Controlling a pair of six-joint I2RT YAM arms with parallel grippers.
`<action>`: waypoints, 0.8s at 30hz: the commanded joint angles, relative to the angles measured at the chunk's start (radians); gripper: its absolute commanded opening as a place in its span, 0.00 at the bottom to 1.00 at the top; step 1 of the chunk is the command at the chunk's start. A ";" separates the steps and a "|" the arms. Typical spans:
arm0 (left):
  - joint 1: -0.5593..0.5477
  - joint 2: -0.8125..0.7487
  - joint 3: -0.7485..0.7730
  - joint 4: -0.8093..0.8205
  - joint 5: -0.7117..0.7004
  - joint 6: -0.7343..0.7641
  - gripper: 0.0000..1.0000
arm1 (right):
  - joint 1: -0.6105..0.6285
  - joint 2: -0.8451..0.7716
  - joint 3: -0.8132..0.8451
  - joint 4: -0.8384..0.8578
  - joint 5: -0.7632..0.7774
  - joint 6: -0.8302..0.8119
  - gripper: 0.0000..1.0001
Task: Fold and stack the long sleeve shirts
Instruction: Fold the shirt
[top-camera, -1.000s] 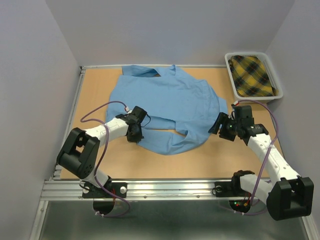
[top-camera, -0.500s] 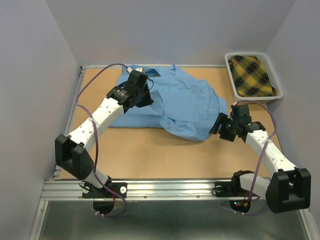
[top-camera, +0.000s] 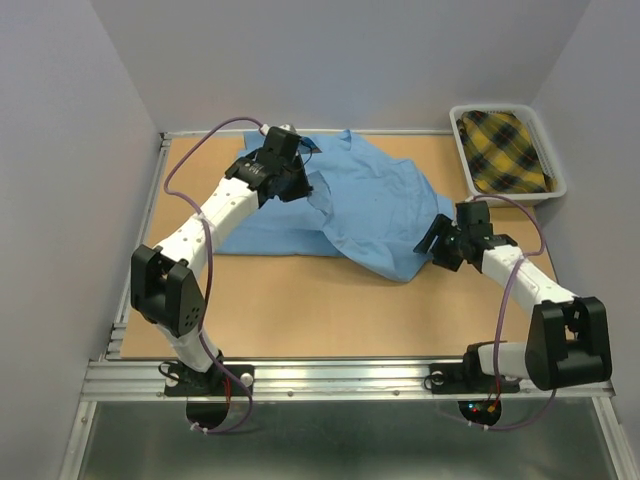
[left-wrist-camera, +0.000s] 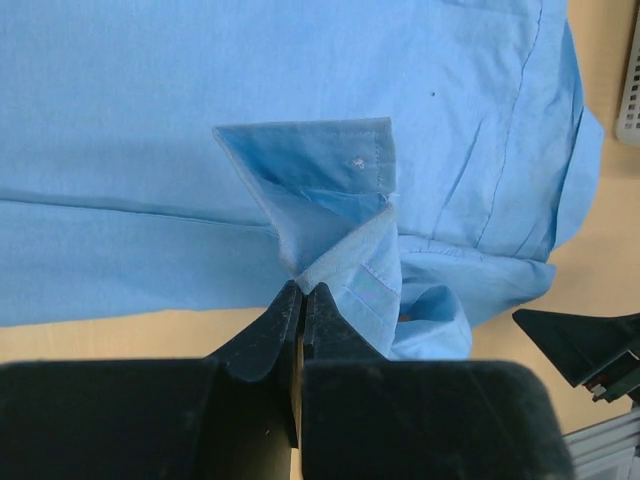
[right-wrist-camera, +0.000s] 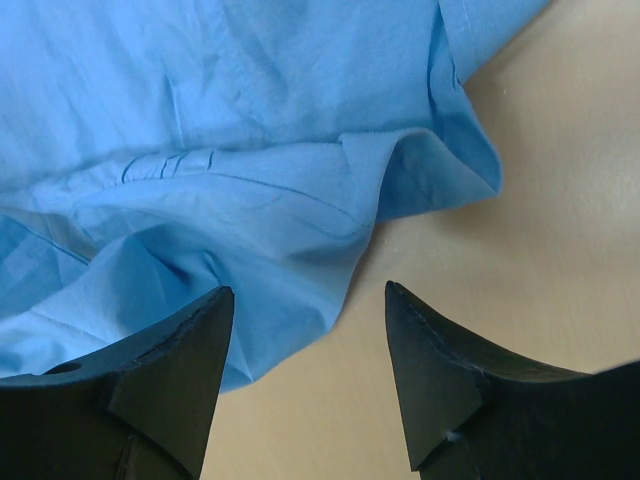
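A light blue long sleeve shirt lies spread over the middle of the table, with folds bunched along its near right side. My left gripper is stretched to the far left part of the shirt and is shut on a pinched fold by a cuff that carries a small button. In the left wrist view the jaws meet on that cloth. My right gripper stands open at the shirt's right edge. Its fingertips straddle the hem over bare wood, holding nothing.
A white basket at the back right holds a yellow and black plaid cloth. Grey walls close in the left, back and right sides. A metal rail runs along the near edge, with bare wooden table in front of the shirt.
My left gripper has carried its pinched part of the shirt from the near left up to the far left, folding cloth over. The right gripper has edged slightly towards the shirt.
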 joint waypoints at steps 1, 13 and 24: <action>0.040 -0.036 0.012 0.059 0.046 -0.021 0.00 | -0.006 0.037 0.080 0.116 0.042 0.041 0.67; 0.109 -0.037 0.038 0.120 0.109 -0.058 0.00 | -0.064 0.127 0.109 0.191 0.057 0.091 0.66; 0.158 0.022 0.075 0.167 0.162 -0.055 0.00 | -0.147 0.202 0.128 0.231 -0.022 0.171 0.62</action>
